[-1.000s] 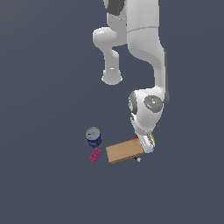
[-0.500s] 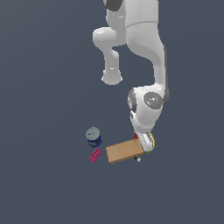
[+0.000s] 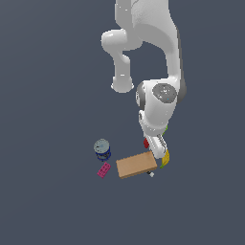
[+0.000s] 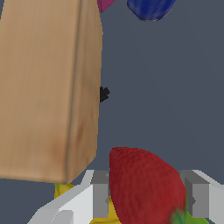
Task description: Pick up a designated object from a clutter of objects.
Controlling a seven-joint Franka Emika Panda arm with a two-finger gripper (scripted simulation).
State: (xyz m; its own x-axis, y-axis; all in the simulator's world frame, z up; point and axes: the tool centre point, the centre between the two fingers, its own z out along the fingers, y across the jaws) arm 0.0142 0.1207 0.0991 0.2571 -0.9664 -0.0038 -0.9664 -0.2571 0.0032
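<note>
Now the pincer (image 4: 144, 199) sits low among the clutter with its 2 fingers (image 4: 99, 197) spread on either side of the strawberry (image 4: 146, 186); the red fruit fills most of the gap, the pads already press it, and it looks to be on its way up. Against the frames from a second ago the arm has risen, so the closing appears finished and lifting is probably the step in hand. The strawberry is held off the desk (image 3: 57, 201) just beside the tan box (image 3: 136, 164), with the yellow banana (image 3: 165, 159) under and behind the pincer. Farther out stand the blue-grey can (image 3: 102, 149) and the pink block (image 3: 104, 170), well apart from the grasp. No desk edge or corner shows in either view, so I cannot place things by them. The box wall is close; a skewed lift could nudge it.
</note>
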